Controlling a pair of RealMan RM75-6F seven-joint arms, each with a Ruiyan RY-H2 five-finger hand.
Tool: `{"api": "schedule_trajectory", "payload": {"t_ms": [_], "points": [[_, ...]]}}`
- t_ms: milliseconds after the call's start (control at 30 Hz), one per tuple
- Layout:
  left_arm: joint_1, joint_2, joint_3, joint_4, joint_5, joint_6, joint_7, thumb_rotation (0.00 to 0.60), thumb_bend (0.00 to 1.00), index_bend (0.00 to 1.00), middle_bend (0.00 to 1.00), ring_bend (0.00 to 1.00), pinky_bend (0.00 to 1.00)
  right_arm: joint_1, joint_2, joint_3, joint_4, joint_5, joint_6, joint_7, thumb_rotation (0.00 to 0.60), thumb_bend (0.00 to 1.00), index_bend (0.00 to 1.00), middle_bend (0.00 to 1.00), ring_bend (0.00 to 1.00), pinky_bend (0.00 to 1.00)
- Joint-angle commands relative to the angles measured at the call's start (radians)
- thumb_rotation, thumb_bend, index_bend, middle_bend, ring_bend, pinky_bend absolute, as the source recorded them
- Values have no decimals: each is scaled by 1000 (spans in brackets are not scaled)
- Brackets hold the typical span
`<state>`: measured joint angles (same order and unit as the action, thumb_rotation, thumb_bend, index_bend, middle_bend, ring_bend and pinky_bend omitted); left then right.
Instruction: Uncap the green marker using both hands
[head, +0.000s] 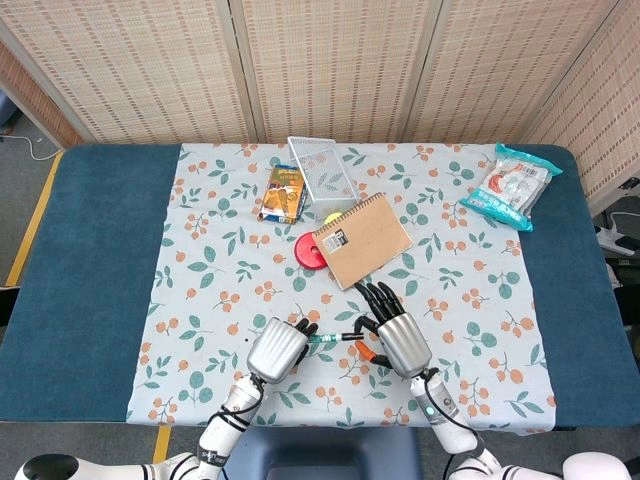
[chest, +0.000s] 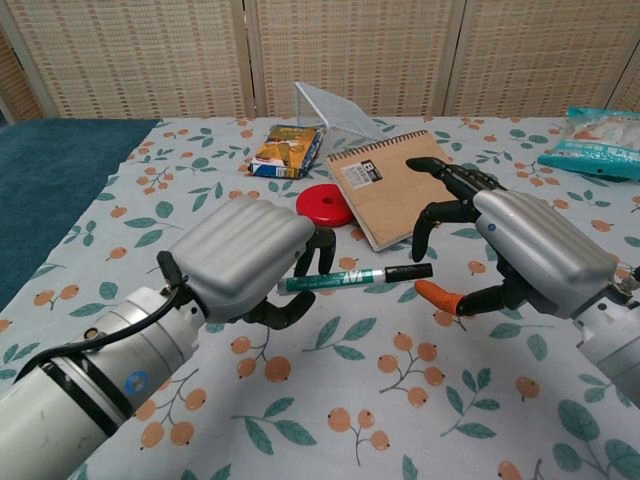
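Observation:
The green marker with a black cap is held level above the floral cloth. My left hand grips its green barrel end, fingers curled around it; the same left hand shows in the head view with the marker sticking out to the right. My right hand hovers just right of the cap, fingers spread and curved over it, orange-tipped thumb below. The cap lies between thumb and fingers without visible contact. In the head view the right hand sits close beside the cap.
A spiral notebook, a red disc, a snack box and a tilted wire basket lie behind the hands. A snack bag is at the far right. The blue tablecloth borders the floral cloth.

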<state>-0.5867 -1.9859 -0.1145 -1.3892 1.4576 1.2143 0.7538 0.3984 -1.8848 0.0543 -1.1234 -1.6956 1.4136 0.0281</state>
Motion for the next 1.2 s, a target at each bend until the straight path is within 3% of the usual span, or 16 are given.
{"api": "schedule_trajectory", "payload": {"t_ms": [33, 867, 1200], "points": [[0, 2, 3, -7, 0, -1, 4, 600, 579, 848, 969, 855, 1000, 1, 0, 0, -1, 3, 1, 3, 600, 209, 522, 0, 0, 0], [-1, 4, 8, -13, 0, 4, 11, 600, 581, 848, 969, 855, 1000, 9, 6, -12, -23, 40, -25, 4, 600, 225, 538, 0, 0, 0], [0, 12, 8, -27, -4, 2, 4, 600, 579, 847, 969, 855, 1000, 10, 6, -15, -26, 36, -16, 10, 600, 228, 484, 0, 0, 0]]}}
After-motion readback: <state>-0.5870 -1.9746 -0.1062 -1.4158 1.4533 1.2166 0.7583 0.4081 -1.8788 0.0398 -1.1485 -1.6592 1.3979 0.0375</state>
